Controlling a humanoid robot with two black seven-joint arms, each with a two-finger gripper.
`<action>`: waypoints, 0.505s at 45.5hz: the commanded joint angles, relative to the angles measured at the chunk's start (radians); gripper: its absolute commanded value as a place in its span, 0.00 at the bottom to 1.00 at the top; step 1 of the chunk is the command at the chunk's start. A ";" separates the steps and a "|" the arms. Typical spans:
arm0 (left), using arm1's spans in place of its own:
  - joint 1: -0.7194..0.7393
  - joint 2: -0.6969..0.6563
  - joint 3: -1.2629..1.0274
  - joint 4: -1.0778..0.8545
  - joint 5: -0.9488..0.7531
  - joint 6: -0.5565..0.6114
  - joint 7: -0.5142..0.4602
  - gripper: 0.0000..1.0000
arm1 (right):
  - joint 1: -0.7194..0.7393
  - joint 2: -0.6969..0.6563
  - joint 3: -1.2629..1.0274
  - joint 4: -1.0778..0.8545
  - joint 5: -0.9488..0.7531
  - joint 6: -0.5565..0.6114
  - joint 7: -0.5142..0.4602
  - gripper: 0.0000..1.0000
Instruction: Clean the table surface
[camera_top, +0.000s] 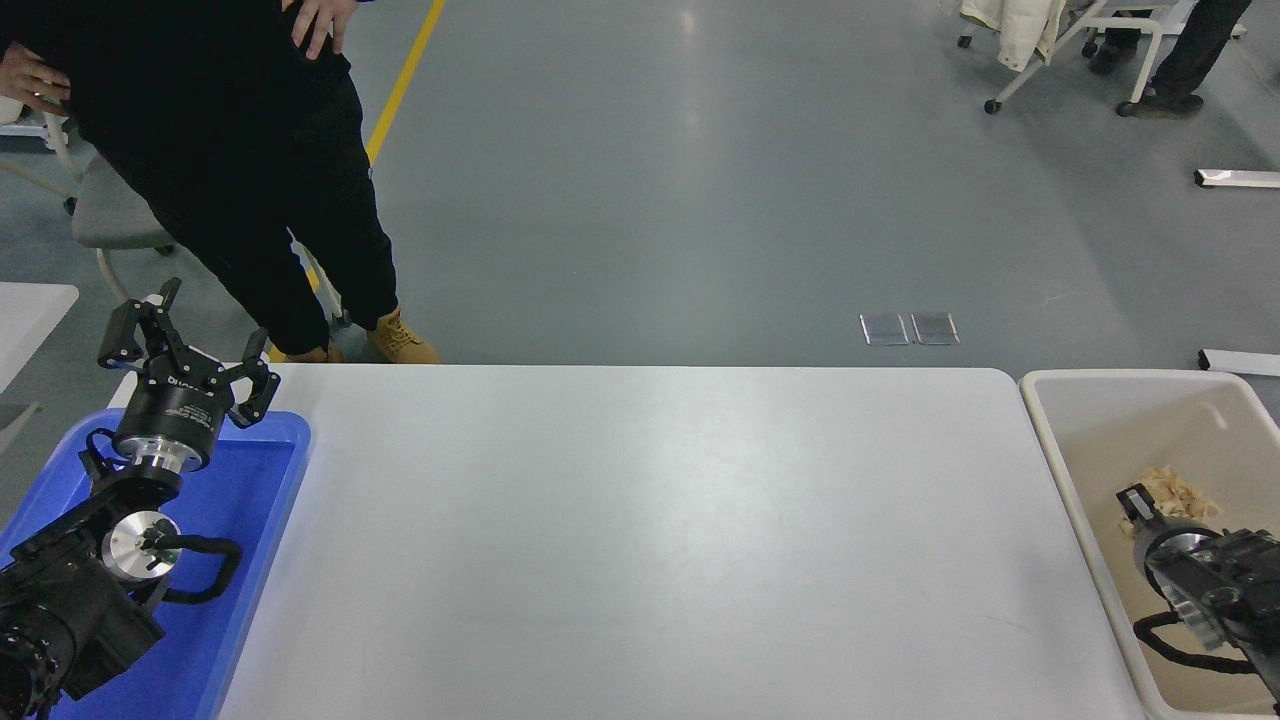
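The white table surface (650, 530) spans the middle of the head view with nothing lying on it. My right gripper (1140, 505) reaches down inside the beige bin (1060, 470) at the table's right end. A crumpled beige wad (1178, 488) sits right at its tip, and whether the gripper grips the wad does not show. My left arm is parked at the lower left over the blue tray (270, 480), with the left gripper (190, 355) open and holding nothing.
A person in black clothes and tan boots (400, 338) stands at the table's far left corner. A second white table's corner (30, 310) shows at the left edge. Chairs and another person's legs are far off at the top right.
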 joint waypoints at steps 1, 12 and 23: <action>0.000 0.000 0.000 -0.001 0.000 0.000 0.000 1.00 | -0.001 0.015 0.001 -0.019 0.001 -0.007 0.002 0.00; 0.000 0.000 0.000 0.000 0.000 0.000 0.000 1.00 | 0.001 0.017 0.001 -0.019 0.001 -0.013 0.002 0.42; 0.000 0.000 0.000 0.000 0.000 0.000 0.000 1.00 | 0.011 0.006 0.024 -0.018 0.111 -0.017 0.001 1.00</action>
